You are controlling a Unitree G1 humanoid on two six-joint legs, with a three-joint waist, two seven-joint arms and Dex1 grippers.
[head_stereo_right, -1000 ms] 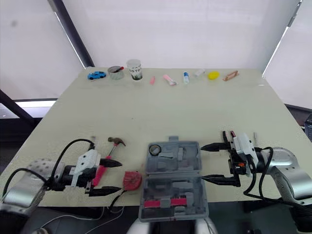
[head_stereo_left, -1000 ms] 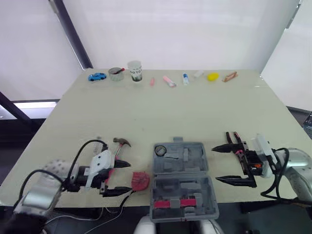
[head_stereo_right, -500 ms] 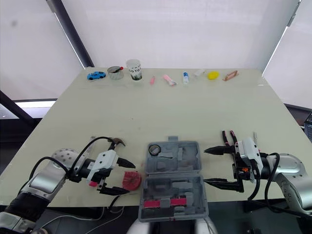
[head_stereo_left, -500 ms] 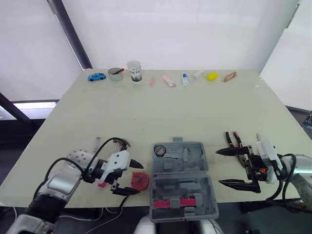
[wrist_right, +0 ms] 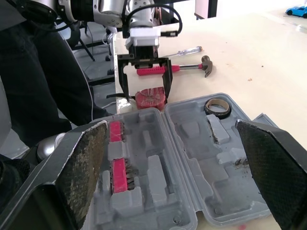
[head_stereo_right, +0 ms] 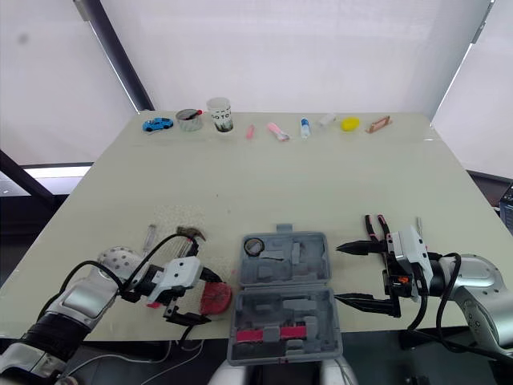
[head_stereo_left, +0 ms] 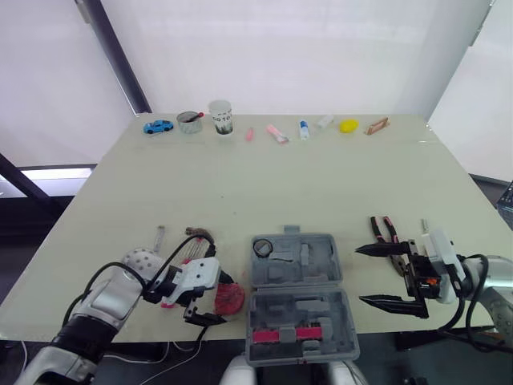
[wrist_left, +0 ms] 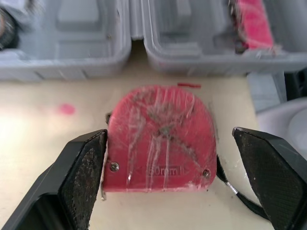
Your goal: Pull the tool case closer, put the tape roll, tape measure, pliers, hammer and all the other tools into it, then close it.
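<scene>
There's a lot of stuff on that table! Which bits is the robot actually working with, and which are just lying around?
For the job: tool case, tape roll already in it, red tape measure, hammer, pliers, screwdriver.

Just lying about, along the far edge: blue toy car, tin, paper cup, pink tube, yellow lump.

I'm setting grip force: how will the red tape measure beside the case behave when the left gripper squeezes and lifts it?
The tape measure looks like a rigid shell lying flat on the table, so it likely won't roll or deform. Its scuffed, glossy plastic may slip between the open fingers of the left gripper. The black strap will probably dangle.
</scene>
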